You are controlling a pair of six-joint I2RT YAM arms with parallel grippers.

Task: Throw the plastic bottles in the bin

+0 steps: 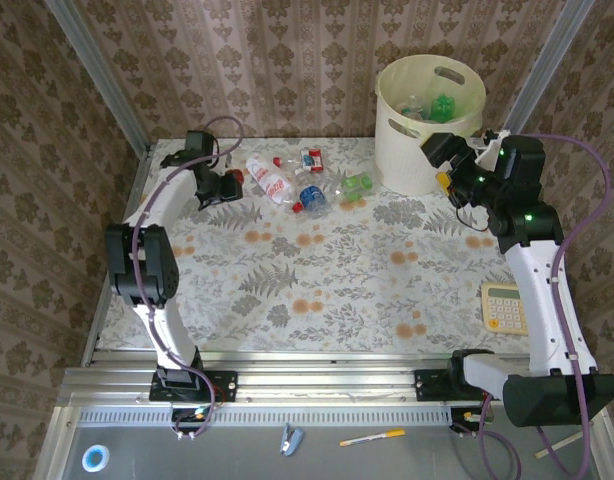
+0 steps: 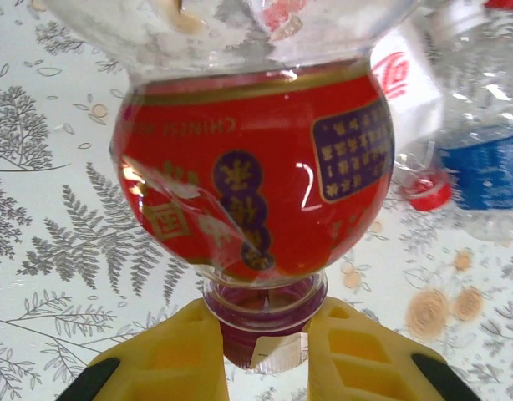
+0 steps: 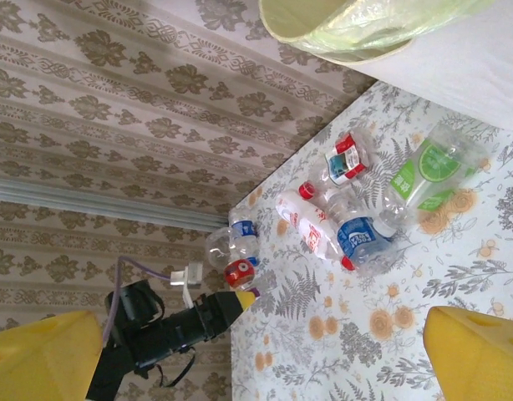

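Observation:
My left gripper (image 2: 265,344) is shut on the dark purple cap and neck of a clear bottle with a red label (image 2: 256,175). From above, that left gripper (image 1: 230,187) is at the table's far left. Loose bottles lie just right of it: a white-and-red one (image 1: 270,180), a blue-labelled one (image 1: 312,197), a green-labelled one (image 1: 355,184) and a small red-and-white one (image 1: 312,160). The cream bin (image 1: 407,160) stands at the far right with bottles inside. My right gripper (image 1: 437,152) hovers open and empty beside the bin, its yellow fingers (image 3: 478,342) wide apart.
A pale yellow calculator (image 1: 504,305) lies near the table's right edge. Papered walls and metal rails close in the back and both sides. The bin's rim with its yellow-green liner (image 3: 340,38) sits close above the right wrist view.

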